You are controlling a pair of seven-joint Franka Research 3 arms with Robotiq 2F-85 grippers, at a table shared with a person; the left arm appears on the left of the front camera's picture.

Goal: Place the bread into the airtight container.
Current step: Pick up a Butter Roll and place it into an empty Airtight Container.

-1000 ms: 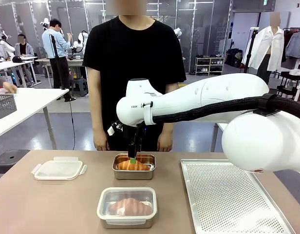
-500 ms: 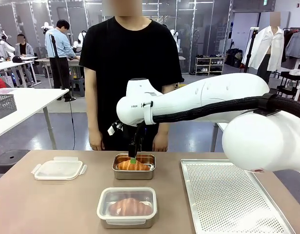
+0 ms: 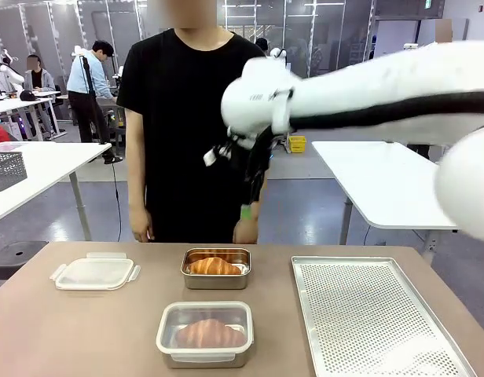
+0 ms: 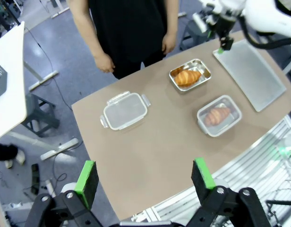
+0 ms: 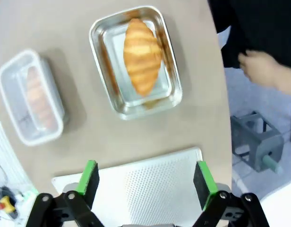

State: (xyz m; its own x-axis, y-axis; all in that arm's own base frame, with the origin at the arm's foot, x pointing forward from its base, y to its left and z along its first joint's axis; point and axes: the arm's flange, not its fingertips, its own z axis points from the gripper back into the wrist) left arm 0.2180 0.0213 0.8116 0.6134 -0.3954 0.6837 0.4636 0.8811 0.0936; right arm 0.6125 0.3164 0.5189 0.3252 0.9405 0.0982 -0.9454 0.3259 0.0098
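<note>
A croissant (image 3: 214,266) lies in an open steel container (image 3: 216,268) at the far middle of the brown surface (image 3: 77,330), just in front of the person (image 3: 191,118) in a black shirt. In the front view its long axis runs left to right, along the container's longer side, with its tapered ends toward the short walls. In the right wrist view the same croissant (image 5: 141,56) runs up and down the picture, again lined up with the long side of the tray.

Nearer the robot, a second container (image 3: 205,334) sits with a clear lid on it, and a second croissant (image 3: 210,333) shows through the lid, also lying left to right. The two containers stand near each other but apart. A loose clear lid (image 3: 95,272) with side clips rests at the left, well apart from both. A perforated metal tray (image 3: 368,314) lies at the right.

The right gripper (image 3: 245,210) hangs high above the steel container, in front of the person's torso; its fingers (image 5: 89,177) are spread wide with nothing between them. The left gripper (image 4: 145,177) hovers well above the near edge of the surface, its fingers also wide apart and, as far as the wide-angle view shows, holding nothing.
</note>
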